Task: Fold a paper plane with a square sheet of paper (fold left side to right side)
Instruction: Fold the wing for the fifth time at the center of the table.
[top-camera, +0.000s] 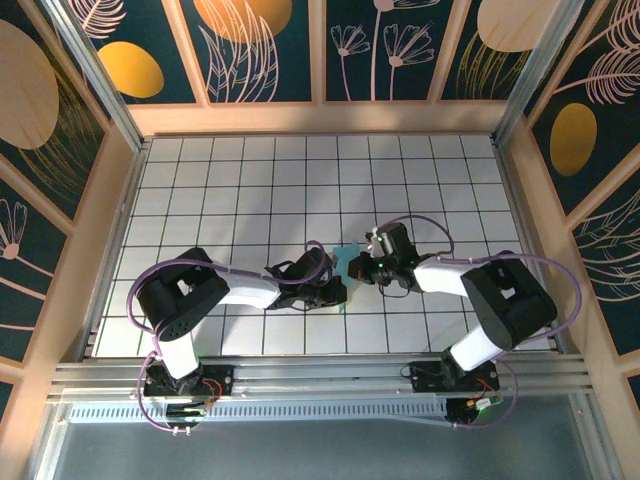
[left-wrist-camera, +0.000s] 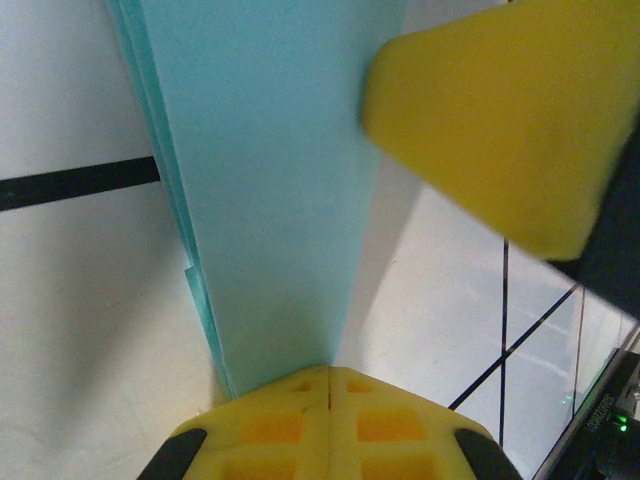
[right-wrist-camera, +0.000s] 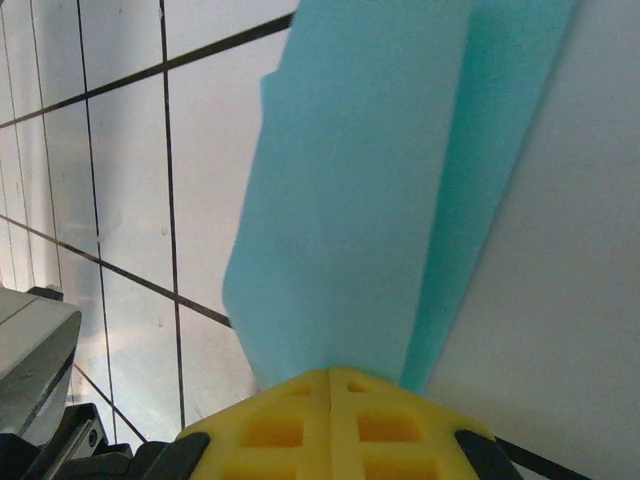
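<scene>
Near the middle of the table (top-camera: 250, 180) left to right, somewhat closer to the near edge than the far one: paper (top-camera: 347, 258), light blue, folded down to a small narrow shape

Caught between both arms, which reach in from either side and meet over it

Left gripper (top-camera: 338, 288), seen from above: dark, at the paper's left and near side; jaw state not readable from this height

From the left wrist: left gripper (left-wrist-camera: 330, 385) with yellow fingers (left-wrist-camera: 270, 425) pressed together, only a thin seam between them, pinching the paper (left-wrist-camera: 270, 200) at its near end. Running straight away from the grip as a long flat strip, several thin layers stacked along its left edge. At upper right, another blunt yellow finger (left-wrist-camera: 490, 120) of the right gripper, blurred, overlapping the strip's right edge; contact likely, not certain

Right gripper (top-camera: 360, 268), seen from above: at the paper's right side, just beside the left one

From the right wrist: right gripper (right-wrist-camera: 330, 385) likewise closed tight, yellow fingers (right-wrist-camera: 390, 430) together, clamping the paper (right-wrist-camera: 350, 200). Two bands fanning up from the pinch, a paler broad one on the left and a deeper teal one on the right

White gridded table surface behind the paper in both wrist views; whether the paper touches the table, cannot tell
</scene>
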